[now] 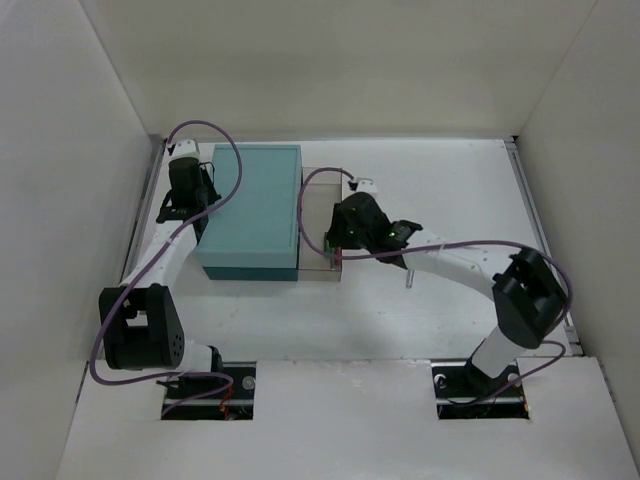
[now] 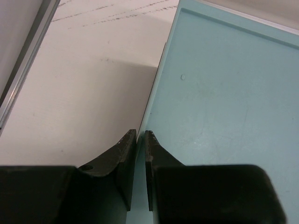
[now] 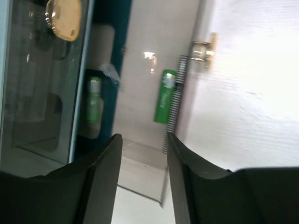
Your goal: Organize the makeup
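The teal box stands left of centre with its clear drawer pulled out to the right. My right gripper hovers over the drawer's near end, open and empty. In the right wrist view its open gripper frames the drawer floor, where a green tube lies beside a thin striped pencil. A peach knob shows at top left on the front of another clear drawer. My left gripper is shut and empty against the box's left edge; the left wrist view shows its fingertips nearly touching.
A gold handle sits on the drawer's front wall. A thin pale stick lies on the white table right of the drawer. White walls close in the table on the left, back and right.
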`<state>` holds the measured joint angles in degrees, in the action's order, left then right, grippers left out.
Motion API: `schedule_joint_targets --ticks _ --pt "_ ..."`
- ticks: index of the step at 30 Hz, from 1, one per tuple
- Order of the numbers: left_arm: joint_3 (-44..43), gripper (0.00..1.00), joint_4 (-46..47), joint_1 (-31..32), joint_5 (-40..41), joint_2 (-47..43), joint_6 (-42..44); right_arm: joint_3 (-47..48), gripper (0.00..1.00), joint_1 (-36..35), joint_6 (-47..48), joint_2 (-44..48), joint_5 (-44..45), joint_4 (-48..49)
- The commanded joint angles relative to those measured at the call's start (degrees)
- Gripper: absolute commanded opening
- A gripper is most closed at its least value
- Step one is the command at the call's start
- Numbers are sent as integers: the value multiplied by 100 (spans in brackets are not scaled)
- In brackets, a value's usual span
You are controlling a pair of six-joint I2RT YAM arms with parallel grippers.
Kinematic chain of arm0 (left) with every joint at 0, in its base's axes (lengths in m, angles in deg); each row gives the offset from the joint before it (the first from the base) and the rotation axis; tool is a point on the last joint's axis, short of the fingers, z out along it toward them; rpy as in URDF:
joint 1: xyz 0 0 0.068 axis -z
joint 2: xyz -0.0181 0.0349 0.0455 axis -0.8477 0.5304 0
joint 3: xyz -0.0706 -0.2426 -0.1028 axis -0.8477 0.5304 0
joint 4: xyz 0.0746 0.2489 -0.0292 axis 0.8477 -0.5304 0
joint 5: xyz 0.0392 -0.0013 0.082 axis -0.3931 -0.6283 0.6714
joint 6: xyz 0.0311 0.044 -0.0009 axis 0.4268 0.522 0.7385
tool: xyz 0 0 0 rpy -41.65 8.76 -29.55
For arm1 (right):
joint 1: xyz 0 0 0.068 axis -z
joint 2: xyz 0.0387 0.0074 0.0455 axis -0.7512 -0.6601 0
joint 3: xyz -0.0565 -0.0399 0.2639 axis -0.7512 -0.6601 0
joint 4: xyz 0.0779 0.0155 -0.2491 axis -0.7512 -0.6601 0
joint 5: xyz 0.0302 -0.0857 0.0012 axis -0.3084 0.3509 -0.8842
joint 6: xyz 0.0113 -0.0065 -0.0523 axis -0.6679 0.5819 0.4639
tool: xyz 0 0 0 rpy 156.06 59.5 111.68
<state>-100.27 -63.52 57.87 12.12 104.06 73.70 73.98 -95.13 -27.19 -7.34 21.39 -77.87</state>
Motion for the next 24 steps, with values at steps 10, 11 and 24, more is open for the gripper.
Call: schedule_joint_targets --ticks 10,11,24 --pt "307 10 -1183 243 -461 77 -54 -2347 59 1457 -888 1646 699 -708" --pt "307 10 -1183 243 -461 77 -54 -2428 59 1510 -906 1681 699 -699" --pt "298 10 -1183 234 -452 24 -45 -2701 45 1739 -1135 1629 646 -647"
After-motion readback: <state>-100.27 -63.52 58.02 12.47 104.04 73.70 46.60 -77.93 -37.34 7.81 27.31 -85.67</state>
